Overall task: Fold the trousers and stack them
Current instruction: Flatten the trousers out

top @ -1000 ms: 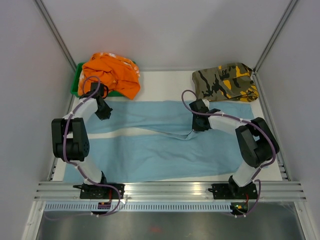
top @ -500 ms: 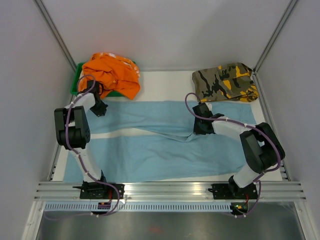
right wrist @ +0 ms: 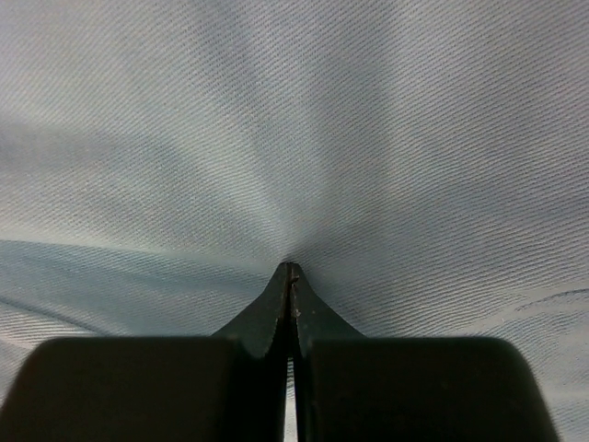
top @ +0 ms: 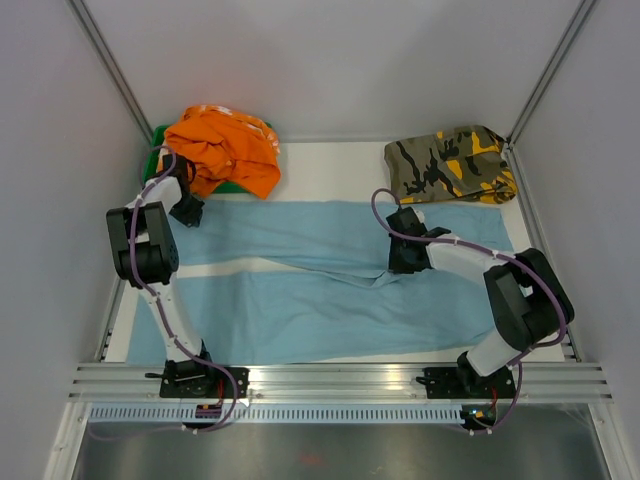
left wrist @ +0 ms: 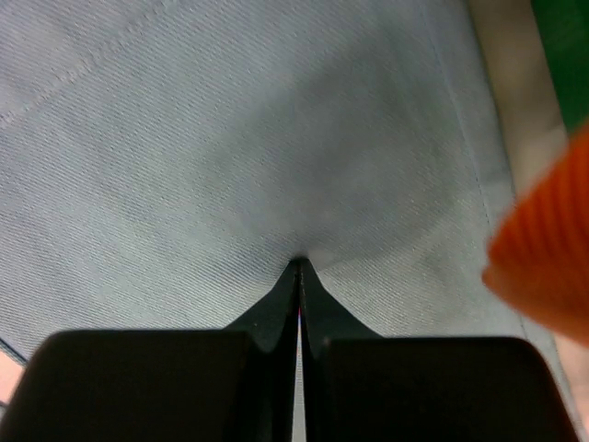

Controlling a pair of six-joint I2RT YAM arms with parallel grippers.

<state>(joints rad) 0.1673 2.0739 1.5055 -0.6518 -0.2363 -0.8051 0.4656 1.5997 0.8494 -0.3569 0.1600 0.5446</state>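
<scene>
The light blue trousers (top: 320,290) lie spread flat across the table, legs to the left, with a creased fold near the middle. My left gripper (top: 186,212) is shut, its tips pressed onto the far leg's cloth (left wrist: 276,138) near its left end, beside the orange garment. My right gripper (top: 402,262) is shut on a pinch of trouser cloth (right wrist: 294,166); creases run into its tips. No waist button shows.
An orange garment (top: 225,150) lies on a green bin (top: 152,165) at the back left and shows in the left wrist view (left wrist: 548,258). A camouflage garment (top: 450,165) lies at the back right. Grey walls enclose three sides.
My left gripper slid left and back along the far leg toward its end. My right gripper moved slightly nearer and right, drawing the central fold with it.
</scene>
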